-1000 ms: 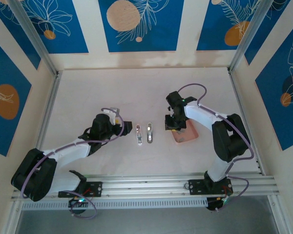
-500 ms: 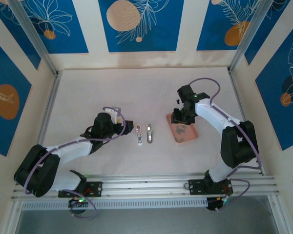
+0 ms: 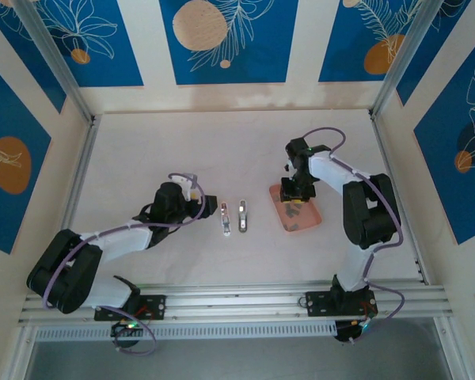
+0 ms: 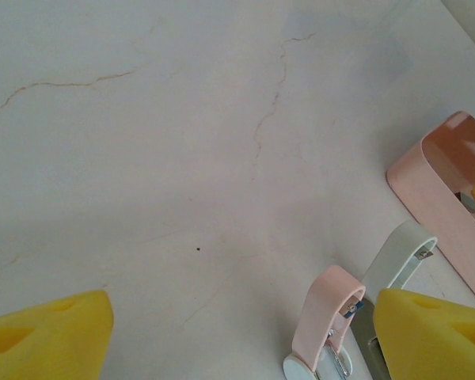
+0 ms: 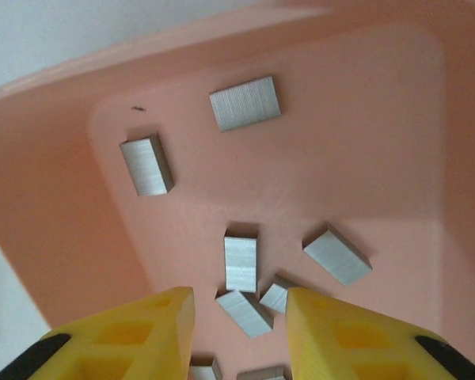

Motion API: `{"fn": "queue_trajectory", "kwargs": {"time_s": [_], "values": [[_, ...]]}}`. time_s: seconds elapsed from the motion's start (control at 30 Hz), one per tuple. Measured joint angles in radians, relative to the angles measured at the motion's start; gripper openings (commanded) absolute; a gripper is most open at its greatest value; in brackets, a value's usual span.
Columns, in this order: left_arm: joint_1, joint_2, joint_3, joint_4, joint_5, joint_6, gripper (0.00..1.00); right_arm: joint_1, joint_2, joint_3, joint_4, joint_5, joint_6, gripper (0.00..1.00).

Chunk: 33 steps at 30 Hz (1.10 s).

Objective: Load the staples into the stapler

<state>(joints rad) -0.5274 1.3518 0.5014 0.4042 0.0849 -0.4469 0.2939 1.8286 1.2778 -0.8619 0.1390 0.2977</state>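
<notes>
The right gripper [image 5: 239, 301], partly open and empty, hangs over the pink tray [image 5: 55, 198], one staple strip [image 5: 241, 264] just ahead of its gap, lying lengthwise away.

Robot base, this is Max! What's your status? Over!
Left gripper jaws open, empty, beside the staplers. Right gripper jaws part open over staples in pink tray, none gripped yet. Nothing blocking the tray.

The staples [image 5: 241, 263] are short, grey, finely ribbed metal strips. They lie loose at mixed angles on the floor of a shallow pink tray [image 3: 310, 221], right of centre. A pink stapler [image 4: 326, 317] and a white stapler [image 4: 397, 255] lie side by side on the tabletop [image 3: 182, 150], left of the tray.
</notes>
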Motion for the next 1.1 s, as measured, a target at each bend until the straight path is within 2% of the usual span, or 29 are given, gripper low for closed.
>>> {"fn": "queue_trajectory", "kwargs": {"time_s": [0.6, 1.1], "values": [[0.000, 0.026, 0.012, -0.001, -0.008, 0.000, 0.86, 0.001, 0.107, 0.024, 0.016, -0.008, -0.012, 0.28], [0.000, 0.026, 0.018, -0.004, -0.011, 0.000, 0.85, 0.008, 0.119, 0.037, 0.000, 0.019, -0.005, 0.17]]}}
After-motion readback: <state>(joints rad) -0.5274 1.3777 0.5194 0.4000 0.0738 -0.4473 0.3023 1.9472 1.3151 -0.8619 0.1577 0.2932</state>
